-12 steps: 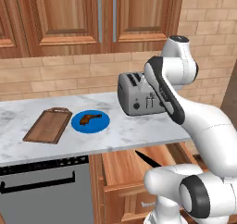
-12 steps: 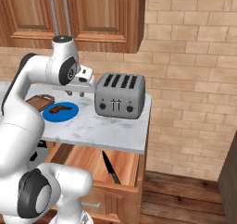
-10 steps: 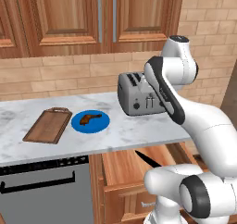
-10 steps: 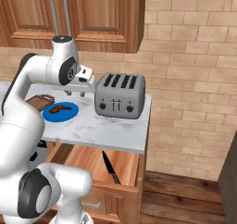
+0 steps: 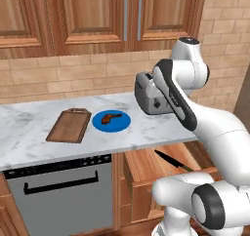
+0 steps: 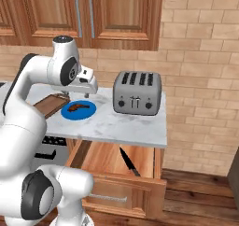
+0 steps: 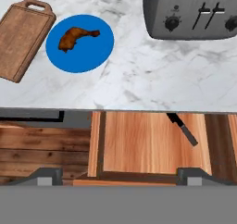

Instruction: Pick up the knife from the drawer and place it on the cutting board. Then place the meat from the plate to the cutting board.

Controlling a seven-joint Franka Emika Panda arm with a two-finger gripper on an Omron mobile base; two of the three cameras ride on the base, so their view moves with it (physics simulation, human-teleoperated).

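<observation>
My base has moved along the counter; open gripper hangs above the drawer, knife lying diagonally below.

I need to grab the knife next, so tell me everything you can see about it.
The knife is slim, long and mostly black, with a slight change in shade between blade and handle. It lies flat on the light wood floor of the open drawer, set at a slant toward the drawer's right side, partly under the counter's edge in the hand view. Nothing else touches it, and the gripper is nowhere near it.
</observation>
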